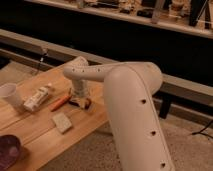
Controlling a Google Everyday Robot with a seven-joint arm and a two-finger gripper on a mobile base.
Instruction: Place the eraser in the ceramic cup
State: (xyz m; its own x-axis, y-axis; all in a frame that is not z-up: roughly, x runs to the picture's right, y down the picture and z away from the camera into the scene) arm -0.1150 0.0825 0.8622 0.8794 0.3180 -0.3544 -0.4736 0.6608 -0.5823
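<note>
The gripper [79, 99] stood low on the wooden table [37, 134], fingers closed, away from the eraser [85, 103], well apart from the ceramic cup [11, 95]

This looks like a robot lab or workshop, not a home. A large white robot arm [135, 115] fills the view from 5 o'clock to the centre. Its gripper [80, 100] is lowered onto the wooden desk [35, 145] just left of centre, fingers closed. The desk is bare light planks at 8 o'clock, standing on a speckled hard floor [85, 155]. A long dark rail [50, 47] crosses from 9 to 3 o'clock. A cluttered shelf [125, 17] runs along 12 o'clock, and a loose cable [202, 131] lies at 4 o'clock.
</note>
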